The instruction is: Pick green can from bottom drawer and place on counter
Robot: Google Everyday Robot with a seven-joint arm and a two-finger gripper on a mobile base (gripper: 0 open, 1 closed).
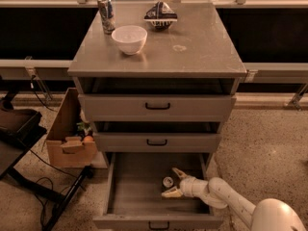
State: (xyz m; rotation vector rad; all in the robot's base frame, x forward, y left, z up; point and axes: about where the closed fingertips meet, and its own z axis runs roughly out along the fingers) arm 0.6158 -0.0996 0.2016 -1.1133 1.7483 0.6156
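**Operator:** My gripper sits low in the bottom drawer, right of middle, jaws spread either side of the green can. What hems me in?

**Spotter:** I see the middle drawer front standing above the rear edge. Straight up from the can is open, and the drawer floor to its left is bare.

**Operator:** And the counter?

**Spotter:** I see the white bowl, tall can and dark bag crowding the rear left. The front and right are free.
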